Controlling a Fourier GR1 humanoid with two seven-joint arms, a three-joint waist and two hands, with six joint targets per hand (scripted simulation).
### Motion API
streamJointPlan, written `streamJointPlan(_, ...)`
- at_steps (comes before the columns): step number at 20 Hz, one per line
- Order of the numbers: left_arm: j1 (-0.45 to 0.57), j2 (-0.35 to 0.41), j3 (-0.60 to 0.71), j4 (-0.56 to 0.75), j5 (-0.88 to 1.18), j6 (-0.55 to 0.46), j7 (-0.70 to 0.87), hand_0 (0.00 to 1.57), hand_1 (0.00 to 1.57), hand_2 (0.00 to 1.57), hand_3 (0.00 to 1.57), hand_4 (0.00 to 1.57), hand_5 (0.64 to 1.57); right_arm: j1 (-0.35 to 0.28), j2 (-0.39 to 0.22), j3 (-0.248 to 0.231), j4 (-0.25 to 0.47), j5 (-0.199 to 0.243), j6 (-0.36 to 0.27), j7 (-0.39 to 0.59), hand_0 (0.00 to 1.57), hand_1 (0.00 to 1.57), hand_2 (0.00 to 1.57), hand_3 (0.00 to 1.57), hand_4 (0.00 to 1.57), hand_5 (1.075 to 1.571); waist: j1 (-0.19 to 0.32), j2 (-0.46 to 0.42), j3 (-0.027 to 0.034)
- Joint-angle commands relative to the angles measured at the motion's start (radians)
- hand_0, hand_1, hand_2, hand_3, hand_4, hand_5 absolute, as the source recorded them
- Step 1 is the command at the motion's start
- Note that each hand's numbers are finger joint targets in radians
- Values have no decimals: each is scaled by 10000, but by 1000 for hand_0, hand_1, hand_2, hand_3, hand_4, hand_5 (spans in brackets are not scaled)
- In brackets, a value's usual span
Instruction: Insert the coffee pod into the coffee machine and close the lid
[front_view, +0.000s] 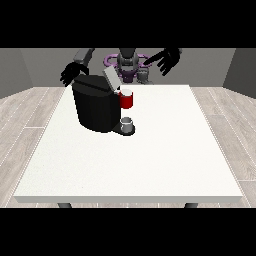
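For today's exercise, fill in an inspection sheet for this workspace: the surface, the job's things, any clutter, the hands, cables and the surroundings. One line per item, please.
Surface: white table, mostly bare toward the camera.
Job's things: black coffee machine at the table's far left part, its grey lid tilted up and open; a red part on the machine's front, whether that is the coffee pod cannot be told; a small grey cup stands on the machine's base below it.
Clutter: nothing seen.
Hands: hand at the view's left hangs above the machine's back corner, holding nothing; hand at the view's right raised, fingers spread, holding nothing.
Cables: nothing seen.
Surroundings: pale wooden floor, grey walls.
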Motion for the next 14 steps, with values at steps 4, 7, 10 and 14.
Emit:
streamJointPlan(4,2150,-574,960,-127,1522,-593,-487,0,0,0,0,0,1571,1268,-37,298,-565,209,64,283,0,0,0,0,492,1571,540,-1831,-1)
streamJointPlan(7,2524,-1372,1134,-281,1907,-164,-200,0,0,0,0,142,1571,935,-722,409,-719,402,510,637,0,0,0,0,366,1571,904,-2110,-1)
streamJointPlan(10,3532,-1513,1063,-336,1962,-184,-829,0,0,0,0,90,1571,728,-1002,517,-1371,-40,1358,833,0,0,0,0,370,1571,918,-2219,0)
streamJointPlan(14,3367,-1412,1210,-666,2284,-107,-241,0,0,0,0,0,1571,46,-841,1109,-2167,232,1299,1429,0,0,0,0,0,1571,937,-2185,3)
